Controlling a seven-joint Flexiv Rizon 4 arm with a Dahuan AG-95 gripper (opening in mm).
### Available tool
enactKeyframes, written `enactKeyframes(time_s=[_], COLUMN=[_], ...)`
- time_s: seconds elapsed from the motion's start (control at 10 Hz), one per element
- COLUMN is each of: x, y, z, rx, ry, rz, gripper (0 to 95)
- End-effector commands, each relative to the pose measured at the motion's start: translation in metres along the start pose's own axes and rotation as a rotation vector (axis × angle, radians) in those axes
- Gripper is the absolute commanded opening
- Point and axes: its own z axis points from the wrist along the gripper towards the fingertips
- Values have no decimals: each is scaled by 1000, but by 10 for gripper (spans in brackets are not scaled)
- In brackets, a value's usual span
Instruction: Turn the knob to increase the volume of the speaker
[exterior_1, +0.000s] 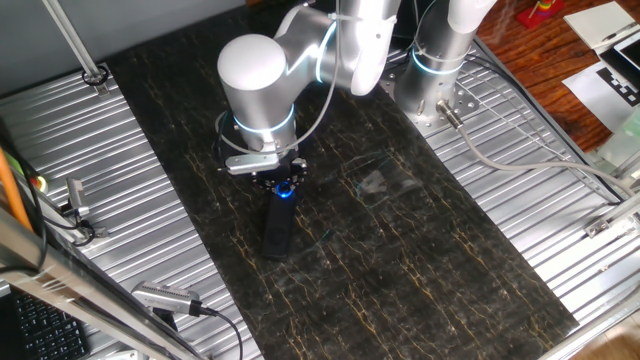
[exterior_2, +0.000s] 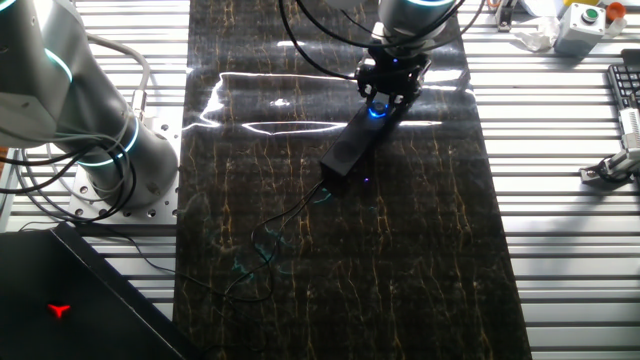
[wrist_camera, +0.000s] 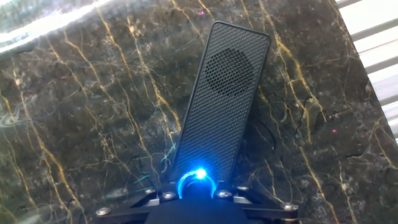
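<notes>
The speaker (exterior_1: 277, 228) lies flat near the middle of the dark marbled tabletop (exterior_1: 420, 270), with bare marble open on every side of it; the ribbed metal panels (exterior_1: 130, 190) flanking the marble strip sit well apart from it, and the arm's base (exterior_1: 430, 75) stands off at the far corner; in the other fixed view a thin cable (exterior_2: 265, 235) trails from the speaker's free end across the marble toward the near edge.

The speaker is a slim black bar with a fine perforated grille, and in the hand view a round driver patch (wrist_camera: 229, 71) shows near its far end; the knob (wrist_camera: 198, 180) sits at the end under the gripper (exterior_1: 284, 186), ringed in bright blue light that glows in all three views.

The gripper stands directly over the knob end, its body pointing down at the tabletop; the jaws reach down around the glow, but whether they pinch the knob or merely flank it I cannot tell, since the wrist hides them in one fixed view and they are dark against dark in the other; the hand view cuts the knob off at the bottom edge, showing only the upper arc of the ring above the gripper's bolted plate (wrist_camera: 199, 208).
</notes>
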Motion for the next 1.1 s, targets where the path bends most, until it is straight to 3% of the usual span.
enactKeyframes(time_s=[0.1, 1.1], x=[0, 0], y=[-1, -1], z=[1, 2], rx=[1, 0], ry=[2, 9], rz=[2, 85], gripper=[190, 190])
